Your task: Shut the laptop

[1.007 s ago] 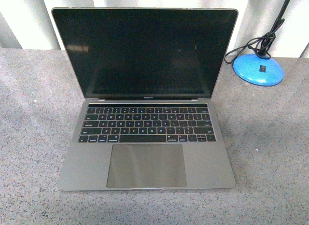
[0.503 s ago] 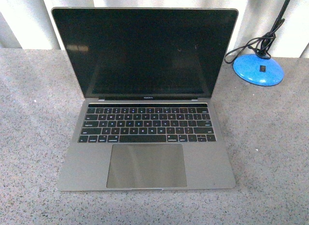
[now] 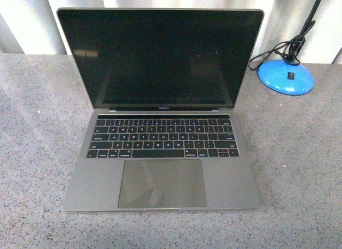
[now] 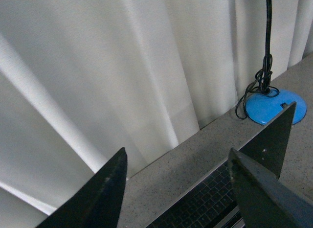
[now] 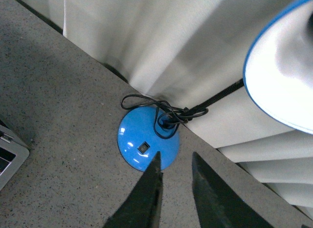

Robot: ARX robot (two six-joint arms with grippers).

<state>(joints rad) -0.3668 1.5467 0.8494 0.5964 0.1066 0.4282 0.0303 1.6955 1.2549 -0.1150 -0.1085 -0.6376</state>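
One laptop is sitting open in the middle of the speckled grey counter. Its dark screen is leaning back toward the white curtain, and its keyboard and trackpad are facing the robot. To its far right, a blue lamp base is resting on the counter well apart from it, with a black cord looping off the base.

In the left wrist view, the left end effector is hanging released, its two dark fingers spreading wide and touching nothing; part of the keyboard and the screen's side edge are showing beyond them. In the right wrist view, the right end effector is hovering over the counter near the lamp base, its fingers standing narrowly apart and grasping nothing.
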